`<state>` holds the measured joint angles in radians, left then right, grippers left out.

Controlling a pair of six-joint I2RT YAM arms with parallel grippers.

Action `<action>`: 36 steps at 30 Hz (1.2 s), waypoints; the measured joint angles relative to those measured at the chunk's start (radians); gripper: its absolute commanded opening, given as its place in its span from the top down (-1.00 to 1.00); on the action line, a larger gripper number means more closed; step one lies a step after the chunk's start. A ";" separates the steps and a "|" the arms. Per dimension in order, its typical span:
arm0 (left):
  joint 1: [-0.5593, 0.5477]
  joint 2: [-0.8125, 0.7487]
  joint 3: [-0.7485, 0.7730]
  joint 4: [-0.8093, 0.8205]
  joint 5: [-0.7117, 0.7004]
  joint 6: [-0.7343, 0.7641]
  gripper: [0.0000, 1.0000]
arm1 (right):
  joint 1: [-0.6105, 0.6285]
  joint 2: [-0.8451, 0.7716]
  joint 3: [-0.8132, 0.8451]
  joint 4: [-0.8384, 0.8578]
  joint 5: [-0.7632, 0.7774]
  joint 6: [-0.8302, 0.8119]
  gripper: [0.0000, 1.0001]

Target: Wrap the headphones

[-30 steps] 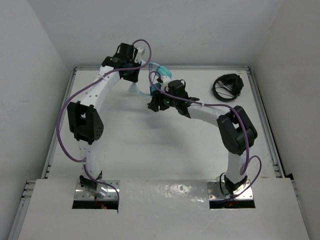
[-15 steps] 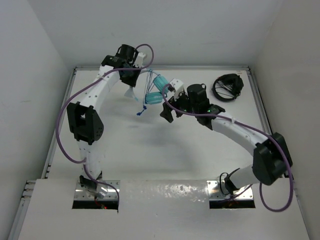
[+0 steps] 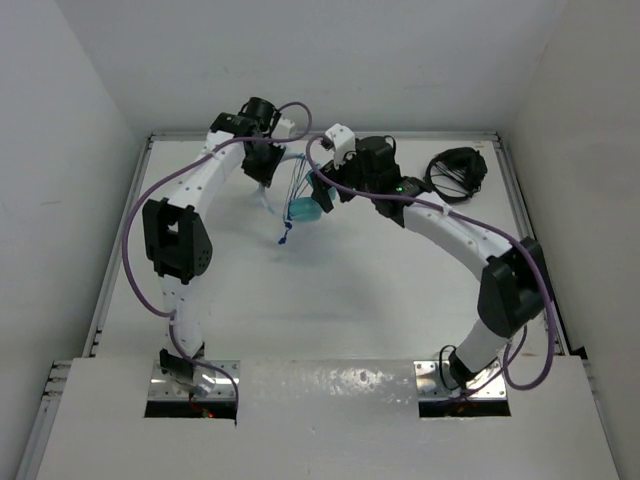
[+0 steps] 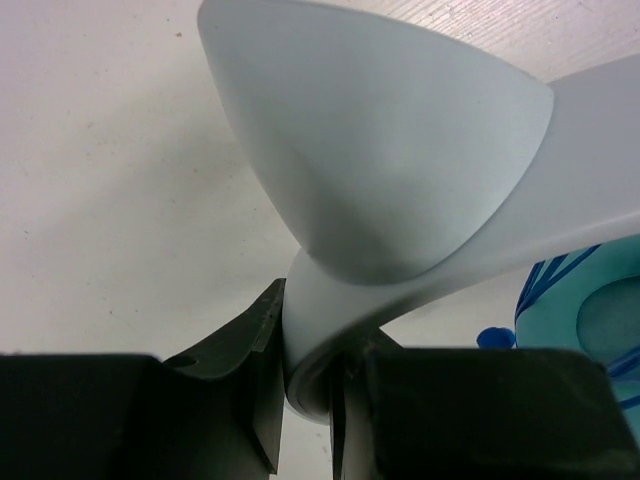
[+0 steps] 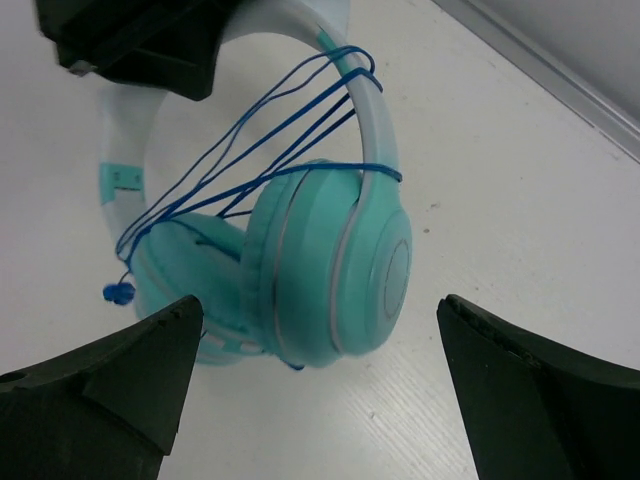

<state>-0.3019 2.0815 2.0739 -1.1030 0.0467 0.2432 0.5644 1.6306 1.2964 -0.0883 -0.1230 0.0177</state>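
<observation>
Headphones (image 3: 305, 207) show in the upper middle of the overhead view, held between the two arms above the white bench (image 3: 350, 300). The left gripper (image 3: 265, 172) is at their upper left and the right gripper (image 3: 322, 192) just beside them on the right. A short tail of blue cable (image 3: 284, 236) hangs toward the lower left. A dark wire bundle (image 3: 455, 172) lies well apart at the upper right. In the left wrist view the left gripper (image 4: 310, 375) is pressed together on the pale headband (image 4: 380, 180), which fills the middle of the frame, and a teal ear cup (image 4: 590, 310) peeks in at the right edge. In the right wrist view the right gripper (image 5: 318, 310) is spread wide and holds nothing, its fingers (image 5: 100, 385) at the lower corners on either side of the ear cup (image 5: 330, 260). Several loose turns of cable (image 5: 270, 140) cross the headband (image 5: 375, 130) and the cups, and the plug end (image 5: 118, 292) dangles at mid left. Whether the cups touch the bench cannot be told. The winding looks nearly done, with only the short tail left free. The next move likely calls for the right gripper to pinch the cable near the plug and tuck or loop it over the band while the left gripper lets go, without dragging the slack turns off.
</observation>
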 measured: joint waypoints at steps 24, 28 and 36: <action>0.001 0.001 -0.003 -0.013 0.026 0.014 0.45 | -0.019 0.362 0.311 -0.145 0.028 0.069 1.00; 0.000 0.001 -0.003 -0.012 0.078 0.039 -0.30 | -0.072 0.369 0.318 -0.232 -0.069 0.162 1.00; -0.013 0.000 0.042 0.055 0.134 0.050 -0.99 | -0.214 0.323 0.211 -0.275 -0.210 0.333 1.00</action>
<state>-0.3149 2.0815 2.1155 -1.0485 0.1802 0.2935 0.3508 1.9537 1.5074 -0.3630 -0.3328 0.3511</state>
